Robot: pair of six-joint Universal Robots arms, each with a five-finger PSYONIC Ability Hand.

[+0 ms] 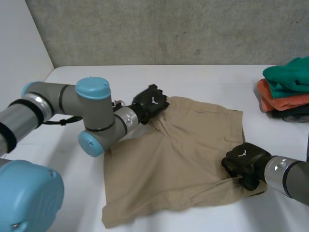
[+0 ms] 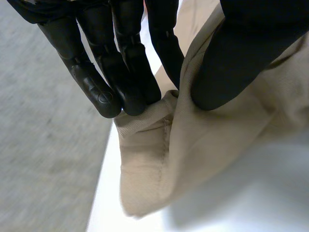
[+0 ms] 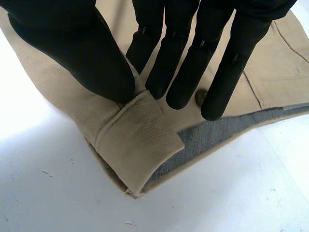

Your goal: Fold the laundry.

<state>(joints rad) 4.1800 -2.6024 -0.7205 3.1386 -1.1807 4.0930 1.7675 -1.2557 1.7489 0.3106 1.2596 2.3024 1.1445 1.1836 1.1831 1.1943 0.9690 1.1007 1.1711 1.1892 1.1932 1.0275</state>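
Left hand (image 1: 151, 102) and right hand (image 1: 245, 162) each pinch a corner of the shorts (image 1: 178, 154); these shallow holds could slip in lifting.

Khaki shorts (image 1: 178, 154) lie spread across the middle and lower middle of the frame, mostly flat, with creases running toward the upper-left and lower-right corners, which are both bunched up. At the lower-right corner a stitched band (image 3: 137, 140) is turned over, baring grey lining. A stack of folded clothes (image 1: 287, 89), green over orange over dark, sits at the right edge
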